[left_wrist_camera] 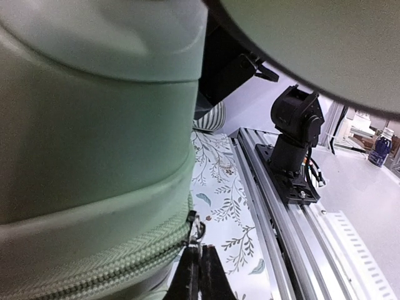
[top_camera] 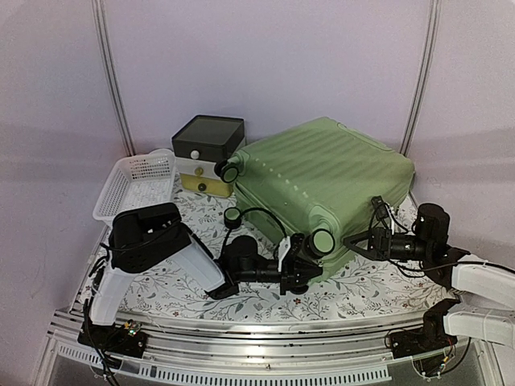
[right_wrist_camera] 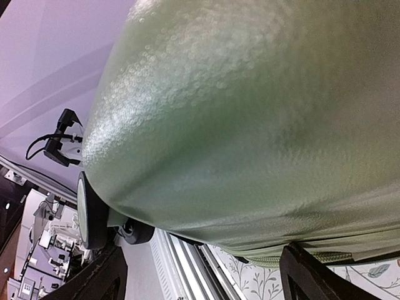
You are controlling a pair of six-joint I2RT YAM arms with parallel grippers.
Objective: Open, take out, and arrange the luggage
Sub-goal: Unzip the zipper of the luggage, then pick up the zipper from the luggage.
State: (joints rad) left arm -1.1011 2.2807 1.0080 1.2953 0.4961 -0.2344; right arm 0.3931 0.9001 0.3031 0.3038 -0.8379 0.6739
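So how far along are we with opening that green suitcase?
Nothing finished yet: the luggage lies closed, its zipper meshed where visible. In hand: the left gripper is shut on the zipper pull, and the right gripper hovers open beside the case. Left: unzip, open it, take out and arrange whatever is inside.

Nothing readable for you in any view. The luggage [top_camera: 322, 173] shell shows no legible brand, label or number from the top or either wrist view. The blue bottle [left_wrist_camera: 379, 145] at 3 o'clock in the left wrist view is too small and blurred to tell you whether it carries print. The background clutter at 8 o'clock in the right wrist view is also too blurred to read.
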